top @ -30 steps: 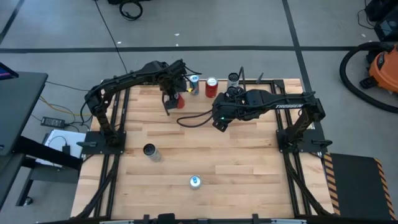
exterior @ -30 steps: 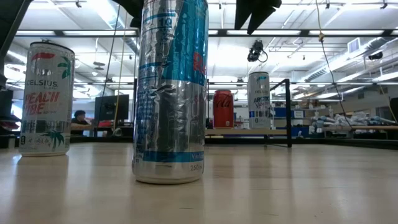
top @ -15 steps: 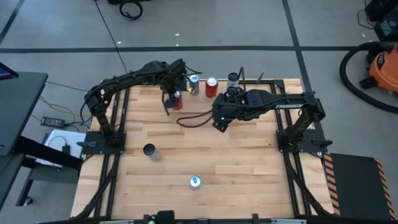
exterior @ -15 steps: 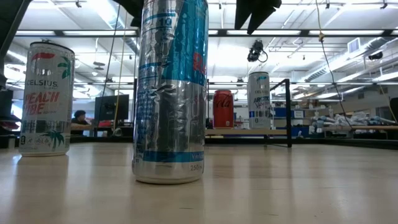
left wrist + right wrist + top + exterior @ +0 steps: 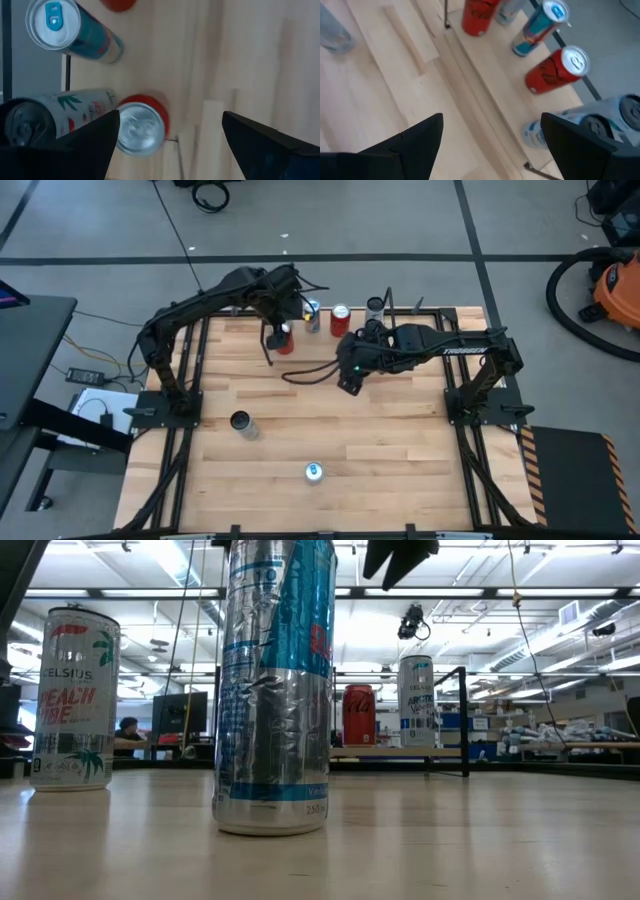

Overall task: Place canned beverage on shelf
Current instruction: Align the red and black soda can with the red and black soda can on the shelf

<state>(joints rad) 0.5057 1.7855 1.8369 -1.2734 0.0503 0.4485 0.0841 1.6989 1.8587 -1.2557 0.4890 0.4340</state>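
Note:
The shelf is a light board at the table's far edge, with a black rod frame at its end. On it stand a blue can, a red can and pale cans. Another red can stands upright at the shelf's left end. My left gripper is open just above this can, which sits near one finger. My right gripper is open and empty above the table, in front of the shelf.
A white Celsius can stands on the table's near left. A blue and silver can stands near the front edge. A black cable loops out to the left from the right gripper. Bare wood lies between these cans and the shelf.
My left gripper has risen a little and drawn toward the far edge over the red can at the shelf's left end. My right gripper has shifted slightly toward the table's left. The cans on the shelf stand as before.

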